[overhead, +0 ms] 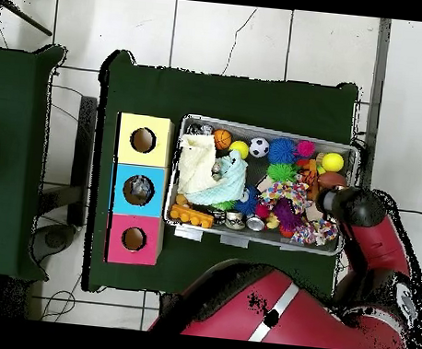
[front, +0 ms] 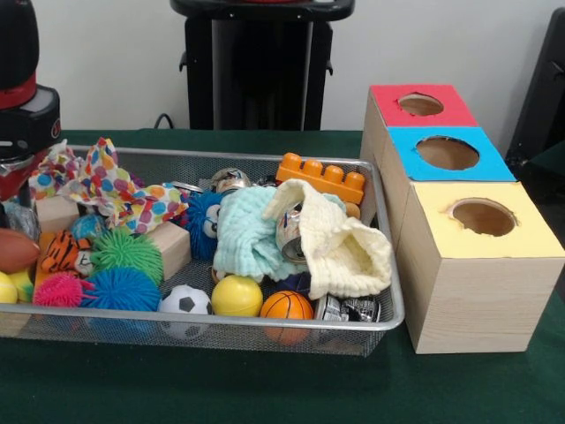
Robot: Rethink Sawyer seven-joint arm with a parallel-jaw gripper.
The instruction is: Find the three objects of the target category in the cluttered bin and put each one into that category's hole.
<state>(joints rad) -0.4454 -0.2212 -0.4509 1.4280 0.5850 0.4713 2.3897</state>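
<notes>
Tool fingers hidden; arm [overhead: 359,210] over bin [overhead: 257,237] end.

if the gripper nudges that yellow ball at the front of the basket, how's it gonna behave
The yellow ball looks smooth and round, so it would probably roll. It's wedged between the soccer ball and the small basketball, against the bin wall, so likely not far.
</notes>
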